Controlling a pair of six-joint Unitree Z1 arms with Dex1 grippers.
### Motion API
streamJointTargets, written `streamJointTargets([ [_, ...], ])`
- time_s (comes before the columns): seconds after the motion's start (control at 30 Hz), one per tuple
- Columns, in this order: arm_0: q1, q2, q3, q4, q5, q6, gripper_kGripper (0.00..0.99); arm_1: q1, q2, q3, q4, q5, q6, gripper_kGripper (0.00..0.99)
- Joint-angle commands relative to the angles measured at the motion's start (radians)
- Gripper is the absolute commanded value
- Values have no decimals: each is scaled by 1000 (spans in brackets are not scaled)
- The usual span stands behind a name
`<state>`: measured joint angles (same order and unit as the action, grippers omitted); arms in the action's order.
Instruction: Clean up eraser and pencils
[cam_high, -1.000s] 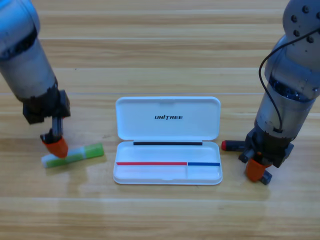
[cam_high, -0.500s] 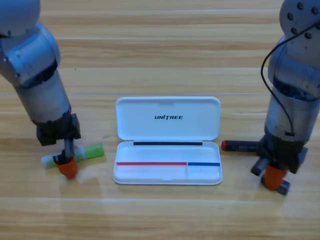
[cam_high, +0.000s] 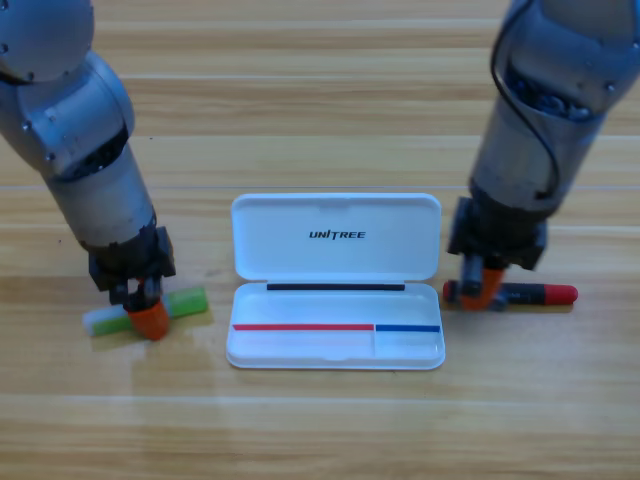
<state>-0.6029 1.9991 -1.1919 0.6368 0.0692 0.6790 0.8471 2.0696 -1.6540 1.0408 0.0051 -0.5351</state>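
Wooden desk (cam_high: 320, 120) of pale planks, seen from above, with an open white plastic case (cam_high: 336, 282) at its centre. Half a second ago the left tool (cam_high: 149, 318) stood just in front of the light green pencil with a whitish end (cam_high: 145, 310); it now sits on the pencil's middle, orange tips straddling the barrel, apparently gripping it. The right tool (cam_high: 484, 290) has travelled from the near right of the desk up to the black pencil with red ends (cam_high: 512, 294), which lies just right of the case; its tips are at the left part of the barrel, but whether they have clamped cannot be told. The small dark eraser shows between the right tool's tips. Both pencils lie on the desk, outside the case tray, so the left arm appears to be at the grasp stage, with lifting and placing yet to come. Left arm slants down from the upper left, right arm from the upper right, both wrists pointing steeply downward.
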Motion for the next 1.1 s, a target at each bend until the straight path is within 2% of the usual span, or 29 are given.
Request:
streamJointTargets([
  [0.03,-17,52,5,-19,7,25,8,96,86,-92,42,9,-42,0],
  [0.17,-17,4,8,-14,24,42,0,107,133,-147,45,6,-63,0],
  [0.27,-17,-43,-8,35,31,79,0,112,165,-173,45,7,-65,0],
  [0.5,-17,-187,-172,287,26,134,0,107,219,-182,45,-13,-75,0],
  [0.63,-17,-232,-284,428,24,137,0,98,236,-184,45,-28,-75,0],
  [0.77,-26,-263,-314,477,21,136,0,98,247,-188,45,-28,-75,0],
  [1.0,-32,-266,-310,491,20,129,0,98,254,-190,45,-17,-71,18],
  [1.03,-32,-264,-310,491,20,129,0,98,253,-190,45,-14,-71,230],
  [1.1,-34,-264,-310,491,20,129,0,98,248,-188,44,-14,-69,772],
])
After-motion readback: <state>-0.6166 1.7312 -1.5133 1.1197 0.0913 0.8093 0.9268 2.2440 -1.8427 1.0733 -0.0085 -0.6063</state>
